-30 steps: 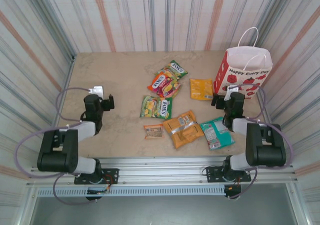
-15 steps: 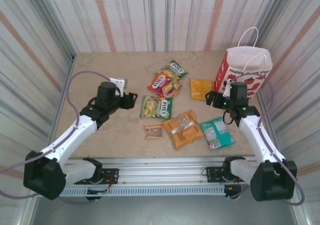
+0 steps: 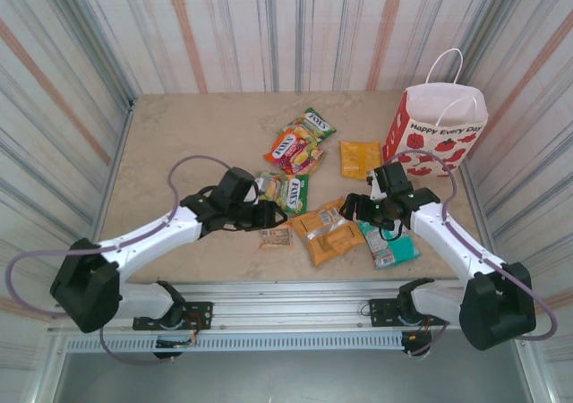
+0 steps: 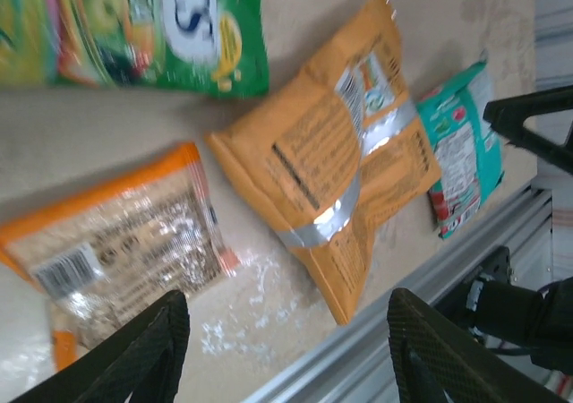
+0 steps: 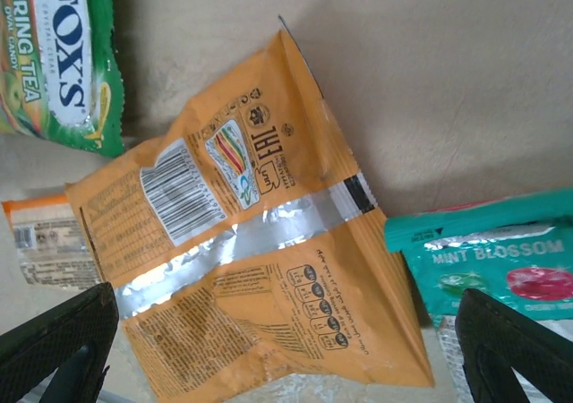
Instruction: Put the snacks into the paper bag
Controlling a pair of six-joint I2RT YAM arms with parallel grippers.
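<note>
The bench point(image 3: 197, 143) is boxed in by striped walls point(image 3: 224, 27) on three sides, with a metal rail point(image 3: 295, 288) along its near edge. Its left half and the strip along the far wall lie bare. The bag point(image 3: 439, 130) stands upright in the far right corner, close to the right wall, with its handles up. Its inside is hidden, so I cannot tell whether anything is in it. Seven packets lie flat on the bench outside it, clustered from the middle to the right. The orange packet point(image 3: 327, 230) is the biggest of them and lies near the rail. The teal packet point(image 3: 389, 237) is just beside it on the right, also close to that edge. The near green packet point(image 3: 280, 191) lies just beyond the orange one. Farther back, the red packet point(image 3: 294, 150) overlaps the far green packet point(image 3: 313, 124). The yellow packet point(image 3: 360, 158) sits between them and the bag. The small packet point(image 3: 275, 235) lies just left of the orange one. The left fingers point(image 3: 269, 213) stand apart over the small packet and the orange packet's left end, gripping nothing. The right fingers point(image 3: 354, 208) are spread wide over the orange packet's right part and also hold nothing. Whether either pair touches a packet I cannot tell.
</note>
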